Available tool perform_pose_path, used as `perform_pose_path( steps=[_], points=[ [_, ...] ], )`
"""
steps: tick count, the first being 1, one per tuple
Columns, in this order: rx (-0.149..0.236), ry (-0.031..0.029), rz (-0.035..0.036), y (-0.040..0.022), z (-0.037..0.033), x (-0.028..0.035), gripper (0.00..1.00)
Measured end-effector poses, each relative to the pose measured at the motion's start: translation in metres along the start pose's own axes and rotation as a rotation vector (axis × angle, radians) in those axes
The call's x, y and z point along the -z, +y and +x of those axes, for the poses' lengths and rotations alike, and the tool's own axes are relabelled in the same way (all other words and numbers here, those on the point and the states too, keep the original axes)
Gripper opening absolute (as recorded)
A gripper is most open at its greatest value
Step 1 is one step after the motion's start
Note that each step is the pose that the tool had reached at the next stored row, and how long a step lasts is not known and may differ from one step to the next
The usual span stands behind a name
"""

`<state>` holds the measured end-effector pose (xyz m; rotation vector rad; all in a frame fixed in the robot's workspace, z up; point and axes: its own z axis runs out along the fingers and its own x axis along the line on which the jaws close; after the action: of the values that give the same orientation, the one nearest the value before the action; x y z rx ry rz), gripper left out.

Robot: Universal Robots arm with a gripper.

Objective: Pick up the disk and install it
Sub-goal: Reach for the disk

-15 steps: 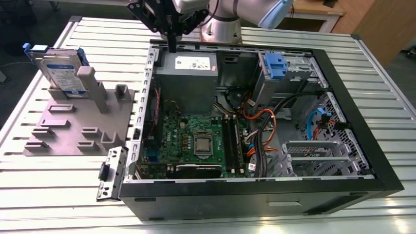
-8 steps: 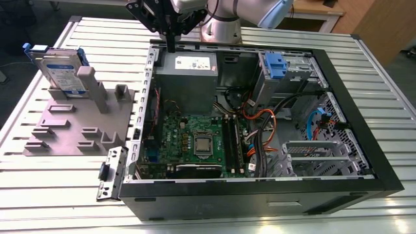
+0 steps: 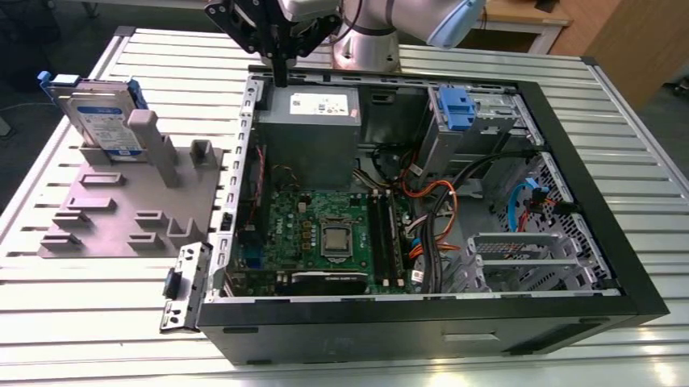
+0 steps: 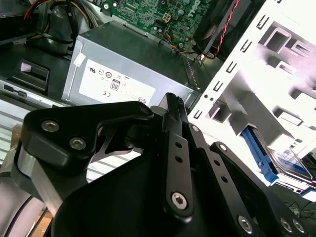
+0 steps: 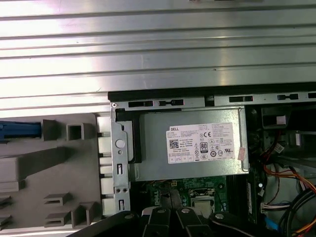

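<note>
Currently I see the end effector [image 3: 282, 71] closed and empty, hanging over the back rim of the open computer case [image 3: 635, 298], just above the power supply [image 3: 312, 129]. The disk [image 3: 102, 113] stands upright in a grey holder [image 3: 119, 210] on the worktop [image 3: 86, 322], outside the case toward the exterior view's left, well apart from the end effector. Inside the case, tangled cables [image 3: 441, 201] lie near a blue clip [image 3: 457, 109]. In the first wrist view the disk [image 5: 19, 131] is cut off to a blue edge; in the second wrist view the holder is washed out bright.
</note>
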<state>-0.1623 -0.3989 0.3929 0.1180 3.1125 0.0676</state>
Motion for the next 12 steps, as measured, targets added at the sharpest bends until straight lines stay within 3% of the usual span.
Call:
perform_pose_path(
  steps=[6,12],
  points=[
    [0.0,0.0,0.0,-0.0003,0.0035,0.0001,0.11],
    [0.0,0.0,0.0,-0.0007,0.0129,0.0003,0.11]
  ],
)
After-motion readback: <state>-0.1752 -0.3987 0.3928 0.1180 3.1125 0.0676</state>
